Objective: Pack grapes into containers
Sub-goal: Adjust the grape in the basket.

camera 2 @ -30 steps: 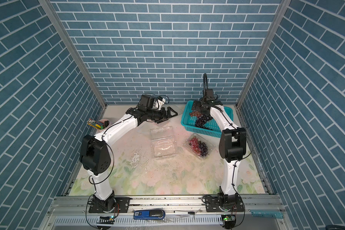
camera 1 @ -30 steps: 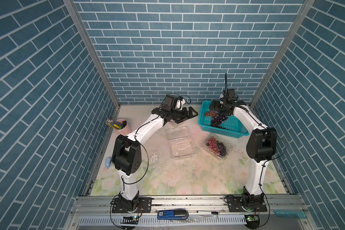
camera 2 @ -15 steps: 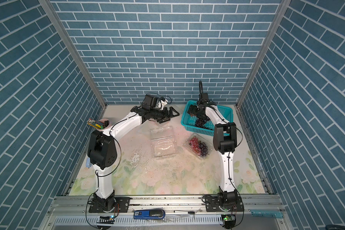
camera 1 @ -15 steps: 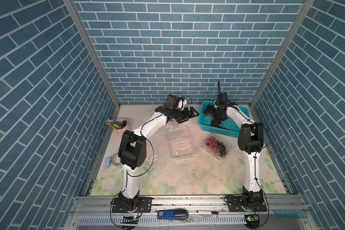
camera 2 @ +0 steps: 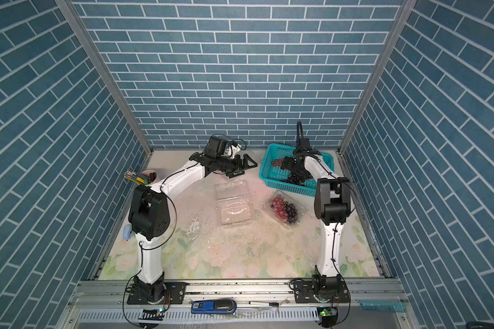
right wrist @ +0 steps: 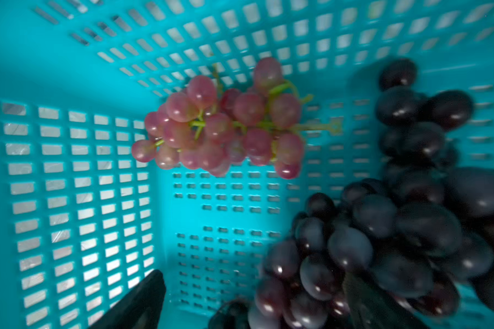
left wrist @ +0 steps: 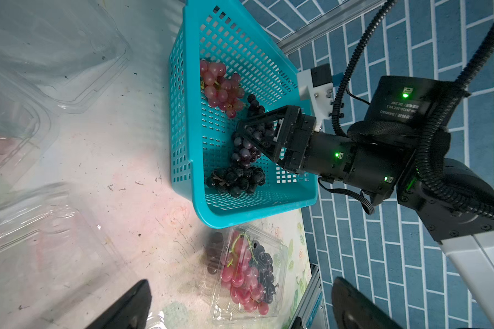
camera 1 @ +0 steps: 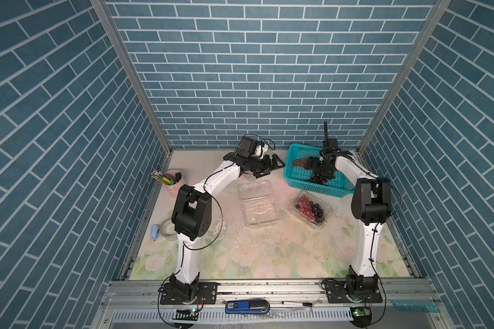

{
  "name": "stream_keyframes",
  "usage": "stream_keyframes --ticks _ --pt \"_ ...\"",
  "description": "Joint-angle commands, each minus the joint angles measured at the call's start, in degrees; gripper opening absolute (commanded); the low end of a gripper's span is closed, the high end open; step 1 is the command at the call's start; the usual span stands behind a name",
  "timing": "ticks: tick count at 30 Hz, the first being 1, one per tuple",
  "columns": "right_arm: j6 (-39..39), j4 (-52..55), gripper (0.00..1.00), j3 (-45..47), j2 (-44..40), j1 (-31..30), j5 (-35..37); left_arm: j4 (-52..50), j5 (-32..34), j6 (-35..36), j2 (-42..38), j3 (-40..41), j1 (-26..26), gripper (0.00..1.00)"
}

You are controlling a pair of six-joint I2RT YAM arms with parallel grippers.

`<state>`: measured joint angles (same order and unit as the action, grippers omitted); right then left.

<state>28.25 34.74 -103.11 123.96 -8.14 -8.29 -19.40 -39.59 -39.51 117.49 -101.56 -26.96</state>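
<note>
The right gripper (left wrist: pixel 250 136), jaws spread wide and gripping nothing, is being held over the dark grape bunch (left wrist: pixel 243 155) in the teal basket (left wrist: pixel 183 128). The jaws should be closed gently astride its middle. The bunch is lying flat, long axis running from the red bunch (left wrist: pixel 221 85) toward the wall nearest the filled clamshell (left wrist: pixel 283 273); the left gripper (camera 1: pixel 274 168) is being held open, empty.

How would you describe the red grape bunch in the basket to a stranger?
Look at the teal basket near the back wall, on the right. Inside, toward the wall, lies the red-pink bunch. The other bunches there are dark purple.
</note>
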Motion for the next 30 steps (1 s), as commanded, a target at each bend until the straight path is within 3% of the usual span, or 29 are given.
stream_keyframes --ticks 1,13,17,30 --pt "-2.0 1.3 0.99 2.4 -4.6 1.0 2.9 1.1 -1.2 -0.8 1.6 -1.4 0.2 1.00" --pt "-5.5 4.1 0.99 3.1 -8.0 2.9 7.8 1.5 -1.7 -1.3 2.7 -1.7 0.1 1.00" --pt "-7.1 5.9 0.98 -2.7 -4.6 1.9 10.5 1.1 -1.9 -1.3 3.3 -2.7 0.1 1.00" --pt "-9.3 12.1 0.98 -28.7 15.3 -1.2 8.0 0.2 -2.0 -0.9 3.1 -2.7 0.2 1.00"
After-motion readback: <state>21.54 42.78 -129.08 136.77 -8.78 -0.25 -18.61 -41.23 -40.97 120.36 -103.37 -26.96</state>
